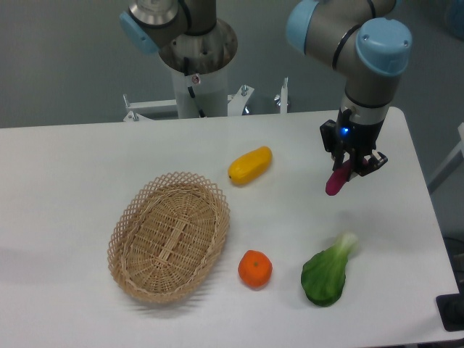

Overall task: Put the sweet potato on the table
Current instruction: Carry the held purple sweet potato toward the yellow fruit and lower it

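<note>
The sweet potato [336,181] is a slim magenta tuber hanging almost upright, tilted a little, from my gripper [349,167]. The gripper is shut on its upper end and holds it above the right part of the white table [290,210]. The tuber's lower tip looks clear of the tabletop, though I cannot tell the gap exactly.
An oval wicker basket [169,235] lies at the left centre. A plump yellow fruit [250,165] lies behind it, an orange [255,268] at the front, and a green leafy vegetable [327,270] at the front right. The table's right edge is near the gripper.
</note>
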You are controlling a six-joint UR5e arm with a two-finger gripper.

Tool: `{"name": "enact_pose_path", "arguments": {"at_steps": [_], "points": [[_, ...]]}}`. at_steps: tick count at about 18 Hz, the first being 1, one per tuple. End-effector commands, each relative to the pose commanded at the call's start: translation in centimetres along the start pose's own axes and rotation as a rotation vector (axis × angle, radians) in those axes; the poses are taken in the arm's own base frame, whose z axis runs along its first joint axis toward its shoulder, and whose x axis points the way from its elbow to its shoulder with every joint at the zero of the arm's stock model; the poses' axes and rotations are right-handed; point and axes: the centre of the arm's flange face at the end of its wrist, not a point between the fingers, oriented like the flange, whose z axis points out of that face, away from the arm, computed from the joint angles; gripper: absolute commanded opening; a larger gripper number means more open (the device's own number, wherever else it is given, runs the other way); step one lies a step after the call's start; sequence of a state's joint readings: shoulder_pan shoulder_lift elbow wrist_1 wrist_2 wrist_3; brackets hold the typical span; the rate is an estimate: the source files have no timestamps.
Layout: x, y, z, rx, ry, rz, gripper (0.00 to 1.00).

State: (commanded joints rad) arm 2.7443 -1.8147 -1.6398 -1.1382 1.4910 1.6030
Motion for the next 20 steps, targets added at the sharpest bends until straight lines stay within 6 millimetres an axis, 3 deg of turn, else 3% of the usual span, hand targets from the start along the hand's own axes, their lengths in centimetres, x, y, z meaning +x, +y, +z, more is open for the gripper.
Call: {"name": "enact_pose_path", "arguments": {"at_steps": [5,12,15,20], "points": [[0.4,-0.5,0.5,-0.002,0.010,0.002,0.28],[2.5,-0.9,4.6,-0.001,-0.040,-0.069,0.28],[4.1,-1.0,6.9,-0.002,-0.029,-0.198,0.28],[5.8,-2.3,9.1,-0.031,-0.007,-0.485,0.28]]}}
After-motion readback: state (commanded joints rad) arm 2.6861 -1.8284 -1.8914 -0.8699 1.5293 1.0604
